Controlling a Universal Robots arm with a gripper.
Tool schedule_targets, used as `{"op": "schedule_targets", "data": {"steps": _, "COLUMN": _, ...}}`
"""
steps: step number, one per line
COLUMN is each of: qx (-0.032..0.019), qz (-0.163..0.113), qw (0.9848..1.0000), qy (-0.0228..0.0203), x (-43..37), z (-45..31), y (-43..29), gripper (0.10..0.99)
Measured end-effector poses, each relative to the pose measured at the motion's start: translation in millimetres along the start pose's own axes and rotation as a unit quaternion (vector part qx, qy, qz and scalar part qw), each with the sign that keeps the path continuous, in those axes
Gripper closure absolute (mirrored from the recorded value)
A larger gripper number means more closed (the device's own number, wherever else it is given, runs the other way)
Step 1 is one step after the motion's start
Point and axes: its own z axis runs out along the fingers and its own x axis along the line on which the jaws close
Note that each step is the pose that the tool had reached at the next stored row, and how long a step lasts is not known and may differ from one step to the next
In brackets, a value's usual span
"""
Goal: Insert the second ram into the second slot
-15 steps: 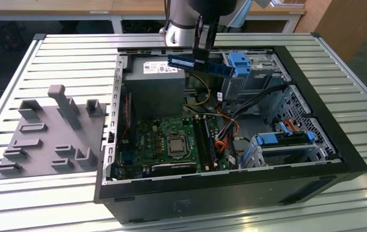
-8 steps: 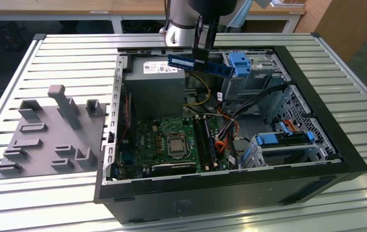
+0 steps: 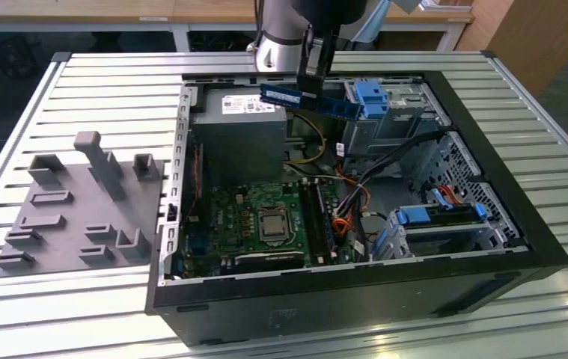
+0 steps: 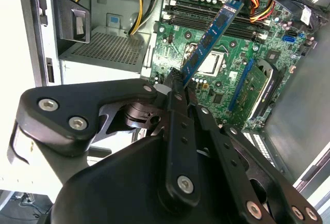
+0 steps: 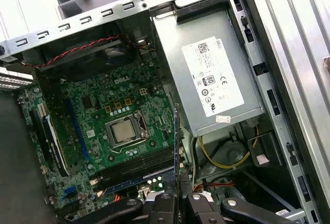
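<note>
The second ram [image 3: 301, 99] is a thin blue stick with a pale label, held in the air above the back of the open computer case [image 3: 483, 187]. My gripper [image 3: 313, 78] is shut on its top edge. In the second wrist view the stick [image 4: 211, 35] reaches out from the fingertips [image 4: 178, 83] over the green motherboard [image 4: 227, 74]. The first wrist view shows it edge-on [image 5: 176, 141] above the dark memory slots [image 5: 136, 164]. In the exterior view those slots [image 3: 316, 217] lie well below the stick, toward the case front. I cannot tell which one is the second slot.
A grey power supply [image 3: 239, 134] sits beside the gripper. Blue drive-bay clips [image 3: 369, 97] stand beside the stick, another [image 3: 441, 214] lower right. Cables [image 3: 364, 168] cross the case middle. A grey holder block [image 3: 74, 209] rests on the slatted table at the exterior view's left.
</note>
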Motion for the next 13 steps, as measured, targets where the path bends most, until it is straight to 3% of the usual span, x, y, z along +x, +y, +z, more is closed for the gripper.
{"op": "schedule_targets", "data": {"steps": 13, "qx": 0.0001, "qz": 0.008, "qw": 1.0000, "qy": -0.0003, "x": 0.0, "z": 0.0, "y": 0.0, "gripper": 0.945}}
